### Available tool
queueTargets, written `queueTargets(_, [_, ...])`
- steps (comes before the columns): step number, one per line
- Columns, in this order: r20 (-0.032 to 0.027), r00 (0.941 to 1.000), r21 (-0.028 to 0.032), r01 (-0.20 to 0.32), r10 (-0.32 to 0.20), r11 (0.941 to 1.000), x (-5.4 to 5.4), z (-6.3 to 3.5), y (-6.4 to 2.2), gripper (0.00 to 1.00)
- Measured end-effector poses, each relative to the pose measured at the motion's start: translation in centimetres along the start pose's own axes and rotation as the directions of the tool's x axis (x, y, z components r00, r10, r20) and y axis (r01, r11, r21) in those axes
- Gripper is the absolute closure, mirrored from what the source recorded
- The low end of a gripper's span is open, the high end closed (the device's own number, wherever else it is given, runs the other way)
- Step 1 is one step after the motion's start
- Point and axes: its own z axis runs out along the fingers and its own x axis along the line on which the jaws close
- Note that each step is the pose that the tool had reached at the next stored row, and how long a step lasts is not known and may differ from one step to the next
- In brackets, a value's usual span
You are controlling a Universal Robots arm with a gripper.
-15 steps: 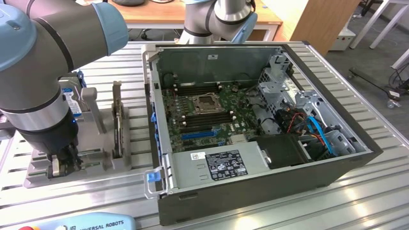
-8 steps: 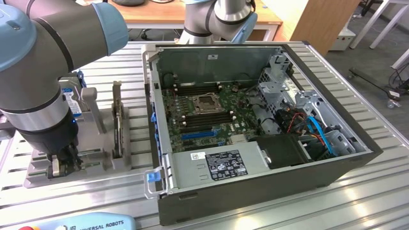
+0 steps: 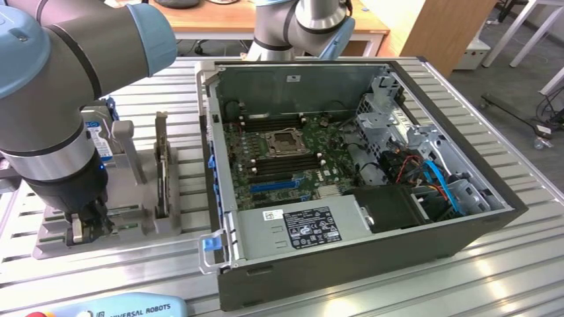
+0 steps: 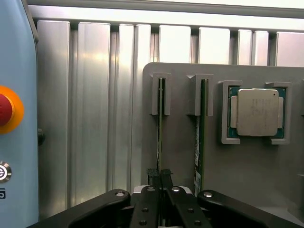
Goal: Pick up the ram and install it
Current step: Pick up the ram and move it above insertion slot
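– So, where's the gripper sitting?
– Your gripper (image 4: 160,178) is down over the grey holder (image 4: 180,156), between the brackets at the two ends of the ram's slot. In the exterior view the arm drops straight onto the holder's near end and the claw is low among its ribs.
– Claw state?
– Clenched. The fingertips (image 4: 153,178) are pinched together on the ram (image 4: 160,123), one on each side of its thin top edge. You have it by the middle.
– And the ram itself?
– It's on edge in its holder slot, running straight through the claw. Its far end sits between the two prongs of a bracket. Can't tell whether it has lifted off the slot floor.
– What else is on the holder?
– A second board (image 4: 201,128) stands on edge in the next slot, parallel to the ram and apart from it. It's green with a pale label on one face. Past that, the square silver processor chip (image 4: 257,112) lies flat in its corner pocket, so the second board is between ram and chip.
– Around the holder?
– The holder sits on the slatted aluminium table (image 4: 95,118). An open computer case (image 3: 352,267) is just beside the holder, on the exterior view's right, with its motherboard (image 3: 300,165) exposed. A teach pendant (image 4: 19,142) with a red button (image 4: 4,109) lies on the table near the holder, off the ram's side and away from the chip.
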Motion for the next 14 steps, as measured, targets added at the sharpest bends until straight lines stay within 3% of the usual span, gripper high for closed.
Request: queueTargets(14, [0.0001, 1.0, 0.0001, 0.0, 0.0, 1.0, 0.0, -0.05, 0.0, 0.89])
